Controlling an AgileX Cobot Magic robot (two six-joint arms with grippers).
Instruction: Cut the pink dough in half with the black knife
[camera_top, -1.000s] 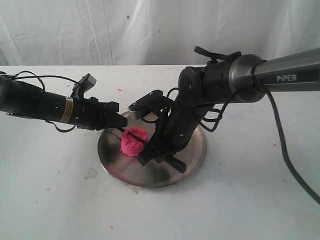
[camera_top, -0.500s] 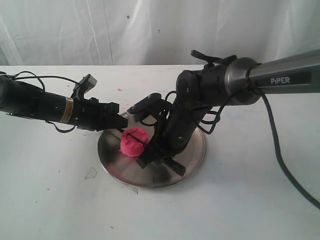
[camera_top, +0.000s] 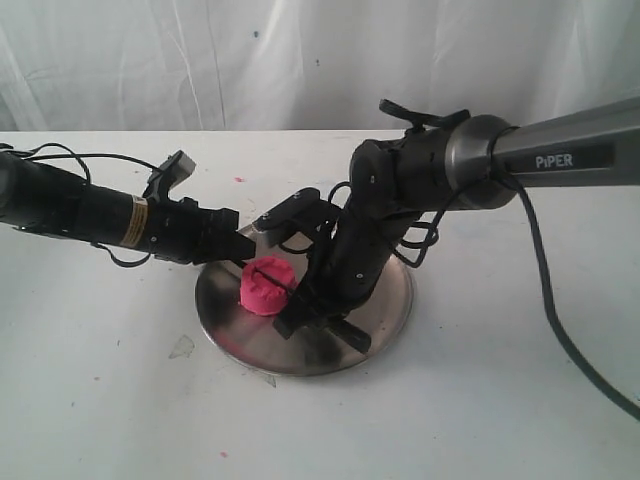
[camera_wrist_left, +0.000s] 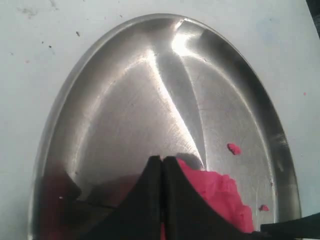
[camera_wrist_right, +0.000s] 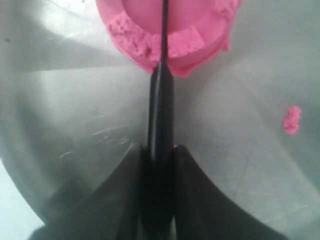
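Observation:
The pink dough (camera_top: 265, 285) is a round mound on the left part of the steel plate (camera_top: 380, 310). In the right wrist view the black knife (camera_wrist_right: 161, 105) runs from my right gripper (camera_wrist_right: 160, 150) into the pink dough (camera_wrist_right: 150, 35), its thin blade sunk along the mound's middle. The right gripper (camera_top: 300, 305) is shut on the knife handle, just right of the dough. My left gripper (camera_top: 240, 245) is shut, its tips touching the dough's far left side. In the left wrist view the left gripper (camera_wrist_left: 162, 160) hides part of the pink dough (camera_wrist_left: 220, 192).
Tiny pink crumbs (camera_wrist_left: 233, 148) lie on the plate (camera_wrist_left: 125, 110) and on the white table (camera_top: 100, 400). Small clear scraps (camera_top: 182, 347) lie on the table left of the plate. A white cloth (camera_top: 300, 60) hangs behind. A black cable (camera_top: 560, 330) trails from the right arm.
The right arm has barely moved, with the knife blade still in the dough. The left arm has stayed put.

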